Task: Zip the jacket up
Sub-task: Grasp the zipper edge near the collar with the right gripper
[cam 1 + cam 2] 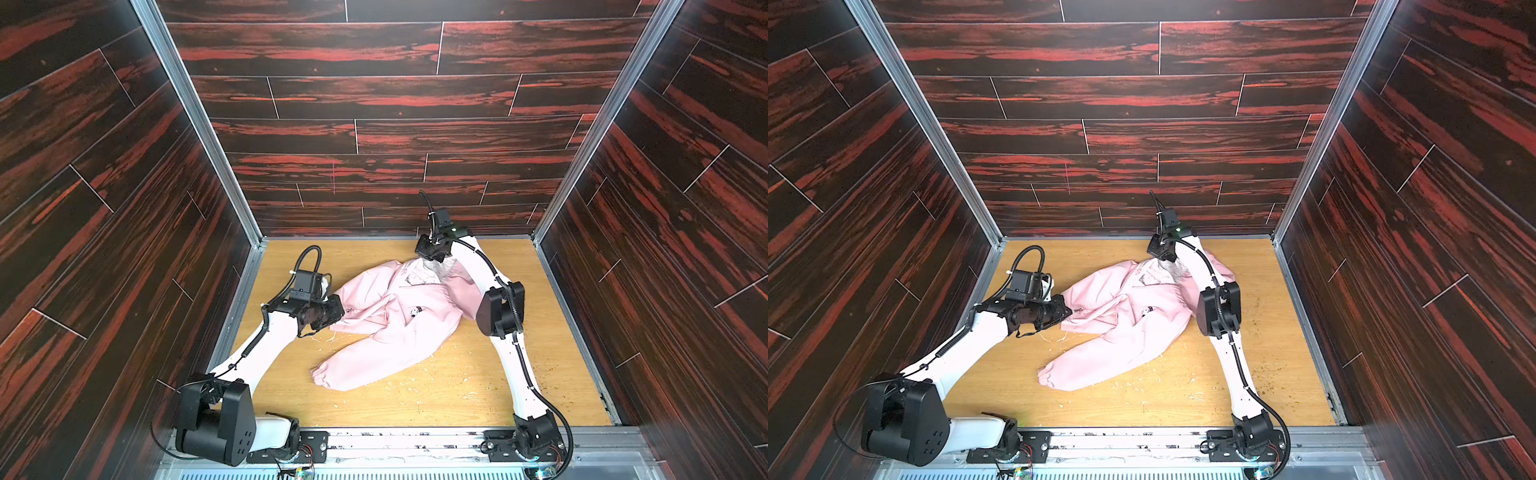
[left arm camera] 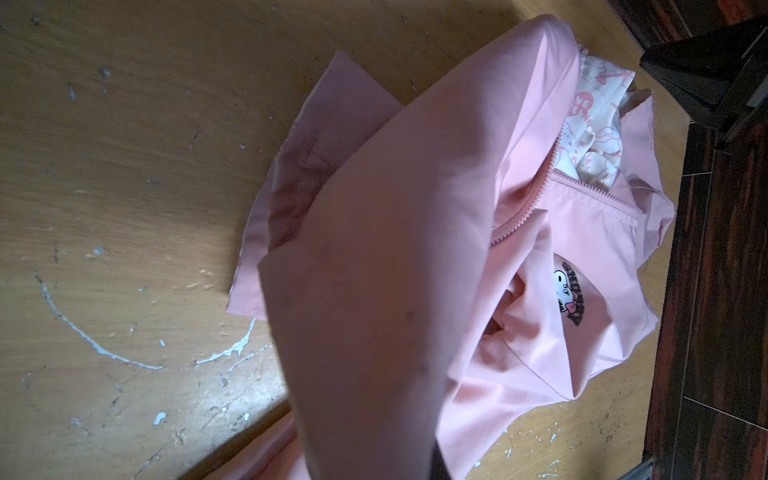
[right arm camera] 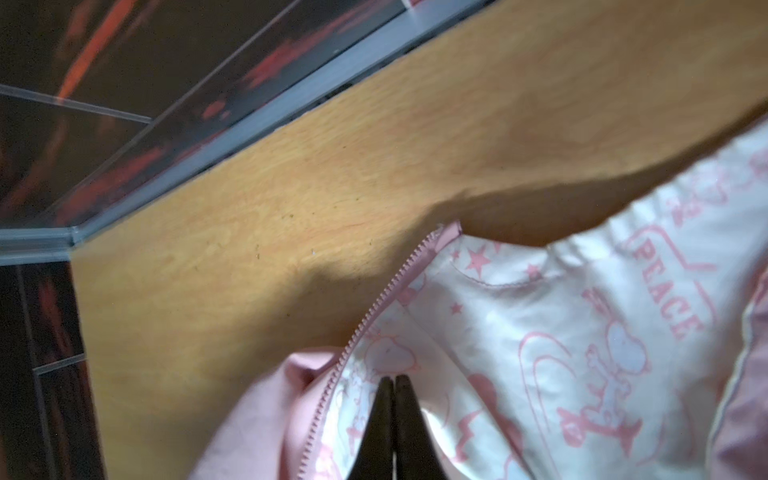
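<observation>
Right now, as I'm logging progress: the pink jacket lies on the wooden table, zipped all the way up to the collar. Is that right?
Not quite. The jacket does lie on the wooden table, but its top is unzipped: the right wrist view shows a free row of zipper teeth beside the exposed white printed lining.

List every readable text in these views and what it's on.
"PEACE": pink print on the white lining of the pink jacket, right wrist view.
Chest logo: dark arched lettering around a cartoon face, too blurred to read.
Other pink letters on the lining in the left wrist view: cut off by folds, not readable.
Nothing else legible; in both top views the prints are too small.
</observation>
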Controlling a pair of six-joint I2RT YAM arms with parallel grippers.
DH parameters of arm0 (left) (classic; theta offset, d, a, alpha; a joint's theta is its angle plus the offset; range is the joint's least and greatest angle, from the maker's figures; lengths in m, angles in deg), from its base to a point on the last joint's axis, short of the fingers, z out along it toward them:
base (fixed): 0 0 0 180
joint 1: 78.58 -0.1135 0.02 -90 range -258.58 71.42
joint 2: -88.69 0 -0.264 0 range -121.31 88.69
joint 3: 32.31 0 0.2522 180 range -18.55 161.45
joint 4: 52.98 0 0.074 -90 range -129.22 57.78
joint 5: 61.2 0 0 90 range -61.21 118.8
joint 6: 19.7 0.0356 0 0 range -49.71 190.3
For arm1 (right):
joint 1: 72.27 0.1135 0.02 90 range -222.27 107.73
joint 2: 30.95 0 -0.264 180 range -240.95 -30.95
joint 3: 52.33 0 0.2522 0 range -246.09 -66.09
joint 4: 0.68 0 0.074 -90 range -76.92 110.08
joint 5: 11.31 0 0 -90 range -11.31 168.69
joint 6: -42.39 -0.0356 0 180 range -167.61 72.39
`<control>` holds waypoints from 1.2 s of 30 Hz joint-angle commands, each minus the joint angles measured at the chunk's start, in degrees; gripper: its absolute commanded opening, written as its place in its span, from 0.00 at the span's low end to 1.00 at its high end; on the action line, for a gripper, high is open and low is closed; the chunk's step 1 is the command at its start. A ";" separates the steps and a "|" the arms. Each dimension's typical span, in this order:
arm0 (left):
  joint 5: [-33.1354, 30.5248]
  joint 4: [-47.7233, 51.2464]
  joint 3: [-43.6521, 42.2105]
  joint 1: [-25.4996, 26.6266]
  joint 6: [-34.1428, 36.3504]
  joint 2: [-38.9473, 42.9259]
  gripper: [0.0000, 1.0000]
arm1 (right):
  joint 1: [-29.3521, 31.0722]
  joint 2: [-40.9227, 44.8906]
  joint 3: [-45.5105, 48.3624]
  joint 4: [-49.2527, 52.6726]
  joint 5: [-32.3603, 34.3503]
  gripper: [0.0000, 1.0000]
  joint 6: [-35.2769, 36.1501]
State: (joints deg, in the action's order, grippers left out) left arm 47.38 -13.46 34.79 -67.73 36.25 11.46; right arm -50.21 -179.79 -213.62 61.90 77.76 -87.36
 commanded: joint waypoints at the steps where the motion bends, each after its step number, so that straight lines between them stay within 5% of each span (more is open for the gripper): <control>1: -0.34 1.30 0.71 -0.02 0.86 0.60 0.00 | 0.08 -1.95 1.40 -0.80 -1.80 0.06 0.69; 6: -0.15 1.02 0.91 0.04 0.99 0.27 0.00 | 0.17 -1.64 2.19 0.12 -0.40 0.39 0.40; 25: -0.30 0.96 0.06 0.05 0.86 0.93 0.00 | 0.79 -1.22 4.83 3.01 4.58 0.41 1.84; 27: -0.35 0.90 0.09 0.03 0.93 0.99 0.00 | 0.87 -1.31 4.95 2.16 2.93 0.38 2.02; 34: -0.72 0.67 0.01 -0.02 1.00 0.45 0.00 | 0.96 -0.14 4.96 -0.65 -0.78 0.01 1.81; 36: -0.91 0.15 -0.47 -0.28 0.66 0.33 0.00 | 0.88 1.49 5.49 -1.46 -0.81 0.00 2.33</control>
State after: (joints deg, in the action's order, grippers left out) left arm 47.21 -13.51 34.79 -67.75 36.25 11.46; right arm -49.69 -179.79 -208.77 61.55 78.41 -85.39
